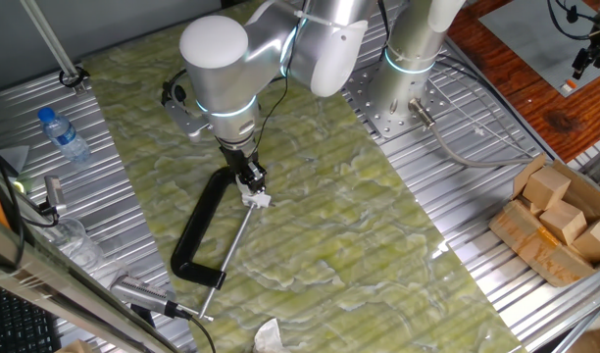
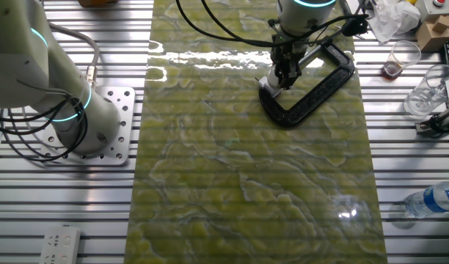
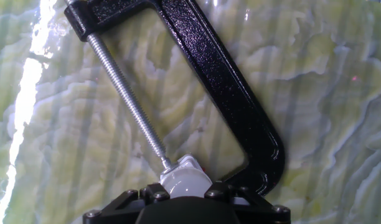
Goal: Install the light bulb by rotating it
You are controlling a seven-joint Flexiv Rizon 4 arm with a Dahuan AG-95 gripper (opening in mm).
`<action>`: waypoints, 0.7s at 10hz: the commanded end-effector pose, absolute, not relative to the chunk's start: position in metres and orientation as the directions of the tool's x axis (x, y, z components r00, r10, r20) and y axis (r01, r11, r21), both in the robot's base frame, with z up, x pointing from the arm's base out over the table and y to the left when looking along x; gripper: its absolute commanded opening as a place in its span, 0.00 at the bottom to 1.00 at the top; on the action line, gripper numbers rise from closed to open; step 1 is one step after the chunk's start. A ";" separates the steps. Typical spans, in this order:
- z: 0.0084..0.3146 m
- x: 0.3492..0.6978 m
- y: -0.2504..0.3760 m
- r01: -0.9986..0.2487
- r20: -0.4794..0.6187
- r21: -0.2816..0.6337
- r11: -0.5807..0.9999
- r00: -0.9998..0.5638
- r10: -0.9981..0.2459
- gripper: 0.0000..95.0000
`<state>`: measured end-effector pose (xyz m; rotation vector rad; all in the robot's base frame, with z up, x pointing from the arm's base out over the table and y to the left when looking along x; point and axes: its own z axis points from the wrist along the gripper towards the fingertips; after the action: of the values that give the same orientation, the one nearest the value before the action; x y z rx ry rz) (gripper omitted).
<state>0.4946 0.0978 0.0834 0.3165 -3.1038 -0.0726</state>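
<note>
A black C-clamp (image 3: 231, 93) lies flat on the green mat, its threaded screw (image 3: 125, 93) running to a small white block (image 3: 189, 165). The pale rounded light bulb (image 3: 183, 183) sits right at that block, at the bottom edge of the hand view. My gripper (image 3: 185, 191) is shut on the bulb, with one dark finger pressed against each side. In one fixed view the gripper (image 1: 249, 182) points down at the white block (image 1: 258, 199) beside the clamp (image 1: 197, 230). The other fixed view shows the gripper (image 2: 283, 73) at the clamp's (image 2: 320, 88) near jaw; the bulb itself is visible there.
A second arm's base (image 1: 408, 69) stands at the back on the metal table. A water bottle (image 1: 63, 134) lies to the left, and a cardboard box of wooden blocks (image 1: 560, 221) is at the right. Plastic cups (image 2: 404, 57) stand near the clamp.
</note>
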 end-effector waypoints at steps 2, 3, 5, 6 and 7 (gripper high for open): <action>0.084 0.494 0.098 -0.405 0.002 0.035 0.914 -0.914 -0.405 0.80; 0.083 0.494 0.098 -0.400 -0.001 0.032 0.916 -0.916 -0.400 0.80; 0.083 0.494 0.098 -0.403 0.003 0.023 0.915 -0.915 -0.403 0.80; 0.083 0.494 0.098 -0.403 0.003 0.023 0.915 -0.915 -0.403 0.80; 0.083 0.494 0.098 -0.401 0.004 0.022 0.916 -0.916 -0.401 0.80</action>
<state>0.4937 0.0976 0.0831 0.6096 -3.0720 -0.0376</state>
